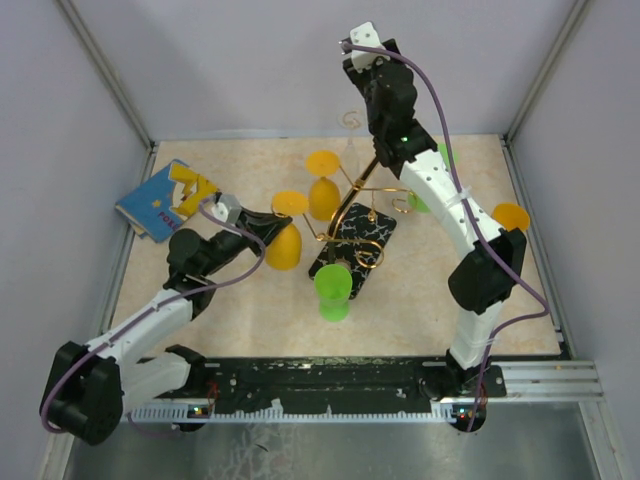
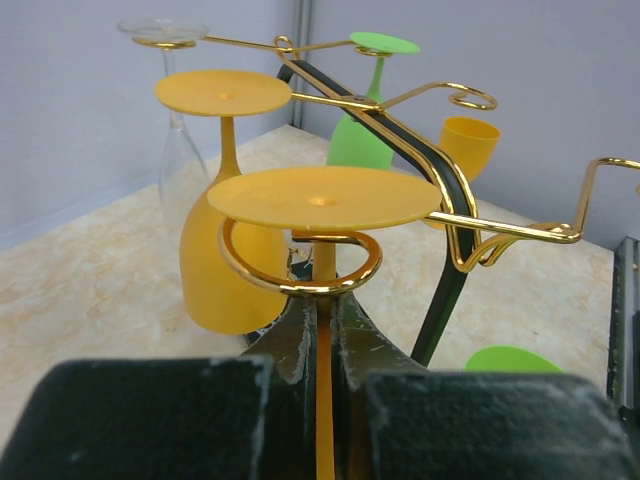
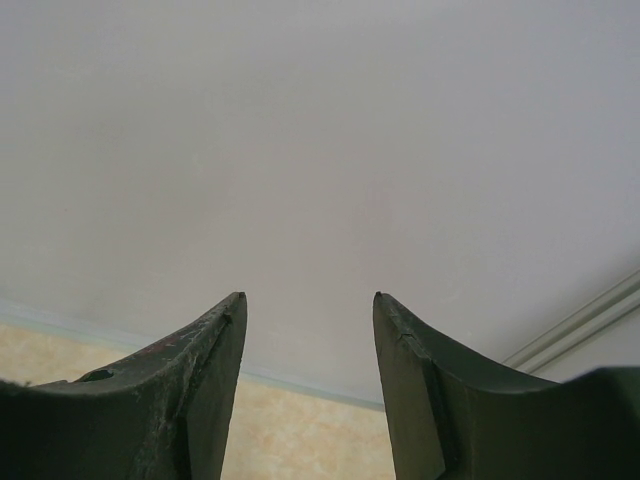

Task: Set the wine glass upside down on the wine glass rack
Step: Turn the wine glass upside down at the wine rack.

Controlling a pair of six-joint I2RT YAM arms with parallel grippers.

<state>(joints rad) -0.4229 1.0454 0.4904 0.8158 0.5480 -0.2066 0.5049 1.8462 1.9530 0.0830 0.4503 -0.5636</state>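
Observation:
The wine glass rack [image 1: 361,232] is a gold wire stand on a black marbled base at mid-table. My left gripper [image 1: 271,233] is shut on the stem of an upside-down orange wine glass [image 1: 284,250]. In the left wrist view the gripper [image 2: 323,303] grips the stem just under a gold scroll loop [image 2: 298,272], and the glass's foot [image 2: 323,197] lies flat right above that loop. My right gripper [image 1: 360,45] is raised high at the back. It is open and empty [image 3: 308,300], facing the wall.
A second orange glass [image 1: 323,195], a clear glass [image 1: 350,152] and a green glass [image 1: 333,291] hang upside down on the rack. Another green glass [image 1: 420,202] is in front of the rack. An orange glass [image 1: 510,215] is at the right. A blue and yellow book [image 1: 160,200] lies at the left.

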